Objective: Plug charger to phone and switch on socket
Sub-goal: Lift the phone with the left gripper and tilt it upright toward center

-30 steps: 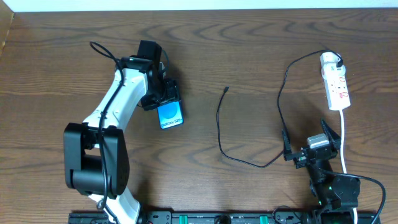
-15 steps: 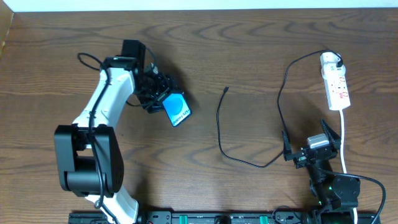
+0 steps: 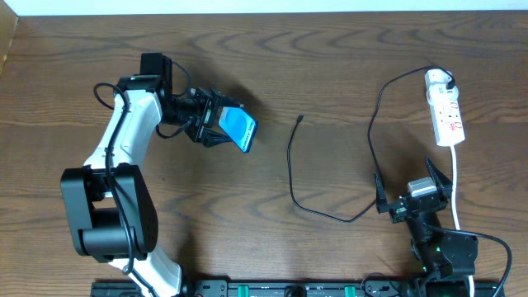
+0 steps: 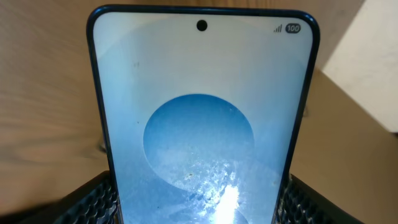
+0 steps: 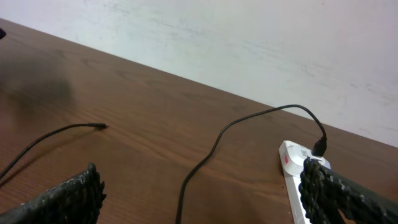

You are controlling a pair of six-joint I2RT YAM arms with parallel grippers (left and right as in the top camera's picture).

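1. The left gripper (image 3: 221,128) pinches the phone (image 3: 241,130), which is tilted above the tabletop (image 3: 330,66).
2. The charger (image 3: 290,169) lies at centre with its tip free, not yet in the phone.
3. The right gripper (image 3: 410,183) is spread and empty.
4. The socket (image 3: 444,107) at far right has the plug in; switching likely remains.

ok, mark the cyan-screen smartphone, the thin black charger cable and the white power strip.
cyan-screen smartphone (image 3: 238,129), overhead view, centre of the screen.
thin black charger cable (image 3: 289,161), overhead view, straight run below the connector tip.
white power strip (image 3: 444,111), overhead view, middle of the body.
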